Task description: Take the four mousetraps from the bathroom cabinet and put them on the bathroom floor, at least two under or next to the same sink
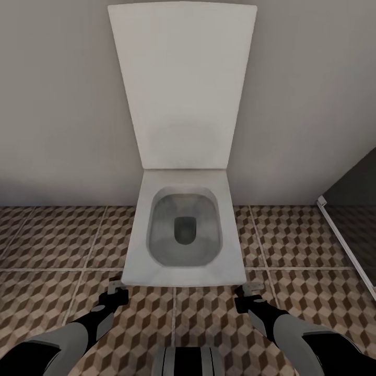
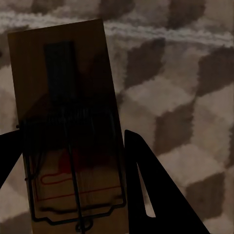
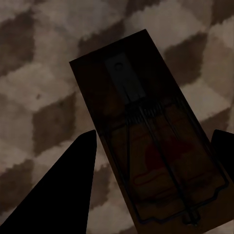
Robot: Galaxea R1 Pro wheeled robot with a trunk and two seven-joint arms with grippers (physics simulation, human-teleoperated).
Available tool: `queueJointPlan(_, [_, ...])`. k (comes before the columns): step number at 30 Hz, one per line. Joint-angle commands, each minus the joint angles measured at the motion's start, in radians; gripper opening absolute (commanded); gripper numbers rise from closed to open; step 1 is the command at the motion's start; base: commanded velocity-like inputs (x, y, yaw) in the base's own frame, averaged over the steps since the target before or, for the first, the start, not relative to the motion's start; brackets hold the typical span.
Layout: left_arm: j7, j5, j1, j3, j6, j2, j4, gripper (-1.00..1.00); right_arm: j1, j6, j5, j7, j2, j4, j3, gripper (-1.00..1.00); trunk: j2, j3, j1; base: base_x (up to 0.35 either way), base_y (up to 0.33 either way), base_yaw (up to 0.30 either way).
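You are facing the toilet (image 1: 184,235) with each gripper, left (image 2: 73,161) and right (image 3: 153,175), clamped on a mousetrap, risking dropping both far from the sink.

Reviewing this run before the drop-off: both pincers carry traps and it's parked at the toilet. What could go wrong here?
1. Only the toilet and wall lie ahead, no sink; releasing here likely misses the sink condition.
2. The left pincer and right pincer hang close to the bowl's front edge; driving forward could hit it.
3. Each mousetrap is held over the bathroom floor; opening now may bounce it.
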State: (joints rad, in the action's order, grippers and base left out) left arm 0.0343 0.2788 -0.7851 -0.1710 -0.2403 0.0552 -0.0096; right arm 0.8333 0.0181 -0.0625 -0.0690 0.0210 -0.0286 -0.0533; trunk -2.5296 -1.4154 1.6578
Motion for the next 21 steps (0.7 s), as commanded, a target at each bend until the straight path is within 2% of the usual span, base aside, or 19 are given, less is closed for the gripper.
queueJointPlan(1, [0.004,0.003,0.0,-0.009,-0.002,0.0,0.0,-1.0,0.001,0.002,-0.007,-0.005,0.0,-0.002,-0.005,-1.0,0.0,-0.001,0.0,0.0,0.0,0.0])
queueJointPlan(21, [0.004,0.002,0.0,-0.009,-0.004,0.0,-0.001,-1.0,0.001,0.002,-0.007,-0.004,0.0,-0.002,-0.004,-1.0,0.0,-0.001,0.0,0.015,0.0,0.0])
